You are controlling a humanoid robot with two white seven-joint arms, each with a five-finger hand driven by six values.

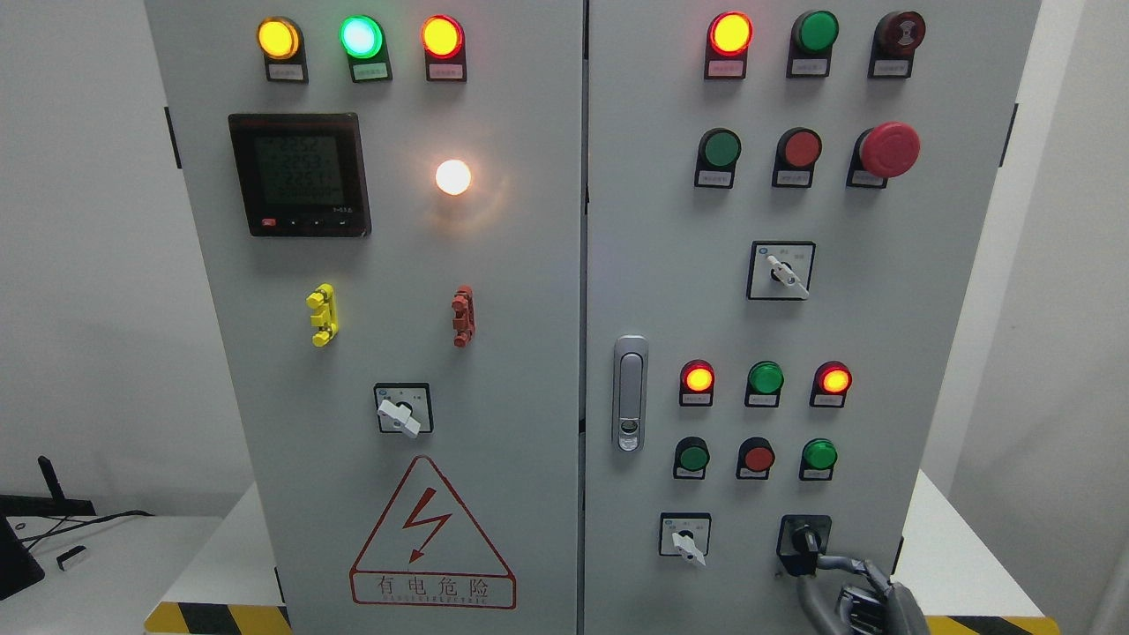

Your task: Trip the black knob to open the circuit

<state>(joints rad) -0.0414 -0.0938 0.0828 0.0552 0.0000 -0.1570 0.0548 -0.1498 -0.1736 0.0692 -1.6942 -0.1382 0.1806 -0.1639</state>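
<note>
Grey cabinet door (882, 353), right hand (869, 595) at bottom edge, fingers (825, 564) gripping black knob (801, 534)

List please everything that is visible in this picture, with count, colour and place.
cabinet: 1, grey, two doors, centre
lit lamps: 3, yellow, green, red, left door top
meter: 1, black, left door
white lamp: 1, beside meter
white selector switches: 3, one left door, two right door
warning triangle: 1, red, left door bottom
door handle: 1, silver, right door
mushroom button: 1, red, right door upper right
black knob: 1, right door bottom
right hand: 1, grey, fingers at the black knob
</note>
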